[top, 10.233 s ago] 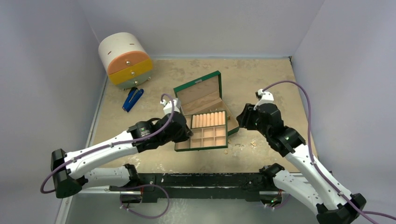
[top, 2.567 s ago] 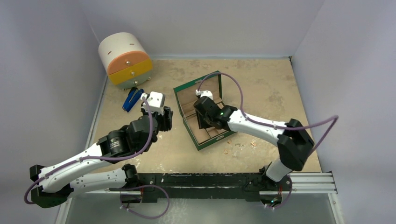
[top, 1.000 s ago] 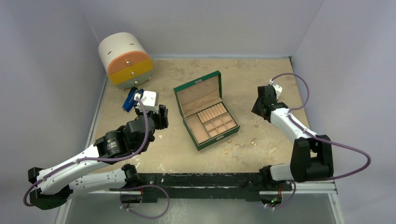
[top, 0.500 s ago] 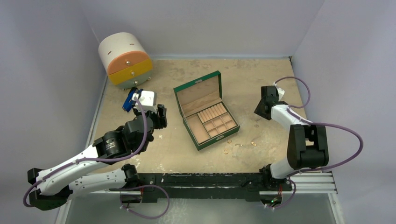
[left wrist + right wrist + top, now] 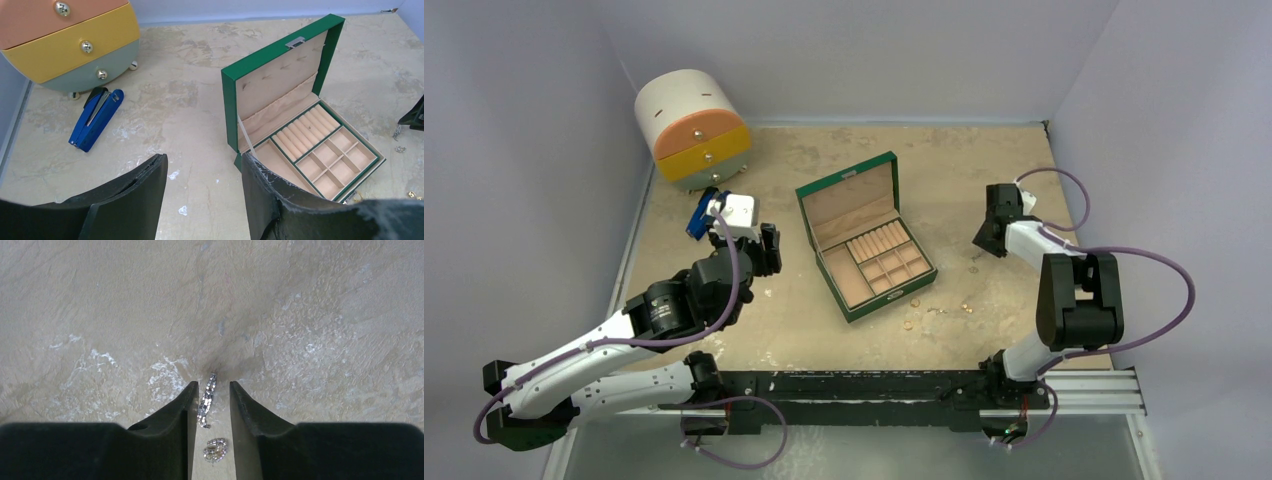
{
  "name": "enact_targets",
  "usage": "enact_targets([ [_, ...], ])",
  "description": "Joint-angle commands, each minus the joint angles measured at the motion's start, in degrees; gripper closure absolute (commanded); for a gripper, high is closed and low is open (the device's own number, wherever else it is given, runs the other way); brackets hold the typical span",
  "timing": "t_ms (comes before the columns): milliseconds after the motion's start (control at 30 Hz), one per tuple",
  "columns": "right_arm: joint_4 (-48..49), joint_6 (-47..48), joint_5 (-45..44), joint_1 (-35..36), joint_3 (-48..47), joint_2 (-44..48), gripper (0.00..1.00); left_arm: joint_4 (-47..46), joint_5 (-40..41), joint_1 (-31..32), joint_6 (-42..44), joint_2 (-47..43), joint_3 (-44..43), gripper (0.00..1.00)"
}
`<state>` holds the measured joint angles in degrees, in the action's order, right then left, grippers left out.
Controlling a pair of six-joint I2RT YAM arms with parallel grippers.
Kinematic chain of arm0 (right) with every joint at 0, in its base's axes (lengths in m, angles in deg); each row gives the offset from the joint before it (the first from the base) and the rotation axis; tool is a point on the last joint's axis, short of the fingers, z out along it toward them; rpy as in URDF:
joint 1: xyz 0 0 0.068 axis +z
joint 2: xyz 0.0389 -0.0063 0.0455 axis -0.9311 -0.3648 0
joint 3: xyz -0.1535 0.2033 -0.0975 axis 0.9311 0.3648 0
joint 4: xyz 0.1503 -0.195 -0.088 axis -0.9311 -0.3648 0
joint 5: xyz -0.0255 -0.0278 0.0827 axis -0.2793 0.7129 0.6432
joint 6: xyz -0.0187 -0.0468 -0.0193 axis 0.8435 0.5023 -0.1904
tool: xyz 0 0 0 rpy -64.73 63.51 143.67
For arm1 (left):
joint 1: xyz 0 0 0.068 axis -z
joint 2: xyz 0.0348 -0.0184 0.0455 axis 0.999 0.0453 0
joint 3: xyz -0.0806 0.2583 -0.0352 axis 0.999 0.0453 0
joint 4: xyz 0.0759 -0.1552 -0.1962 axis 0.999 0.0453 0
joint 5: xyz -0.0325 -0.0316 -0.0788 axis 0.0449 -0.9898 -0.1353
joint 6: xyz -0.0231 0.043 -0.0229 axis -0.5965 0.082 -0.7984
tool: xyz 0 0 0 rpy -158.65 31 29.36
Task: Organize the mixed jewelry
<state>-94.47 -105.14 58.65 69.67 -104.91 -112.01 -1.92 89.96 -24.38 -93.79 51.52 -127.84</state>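
Right gripper [image 5: 213,385] astride thin silver piece [image 5: 206,401], left gripper [image 5: 205,159] parted

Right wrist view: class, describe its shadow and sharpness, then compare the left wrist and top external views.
Right wrist: silver piece sharp between featureless black fingers, dark shadow pooled ahead of it. Left wrist: green box crisp, evenly lit. Top external: soft even light, loose jewelry mere specks.

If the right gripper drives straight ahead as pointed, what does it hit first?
The thin silver jewelled piece between its fingers, then almost at once the tabletop; depth is hard to judge.
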Motion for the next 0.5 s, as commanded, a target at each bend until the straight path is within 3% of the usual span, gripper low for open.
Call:
enact_targets([
  [0,1.0,-1.0,-0.1,-0.5,-2.5,-0.4,0.7,-0.7,1.3,-0.2,-0.2,-0.4,0.6,0.44],
  [467,1.1,-1.3,0.4,-0.7,-2.9,-2.2,0.78,-0.6,1.4,-0.2,-0.3,-0.5,0.6,0.44],
])
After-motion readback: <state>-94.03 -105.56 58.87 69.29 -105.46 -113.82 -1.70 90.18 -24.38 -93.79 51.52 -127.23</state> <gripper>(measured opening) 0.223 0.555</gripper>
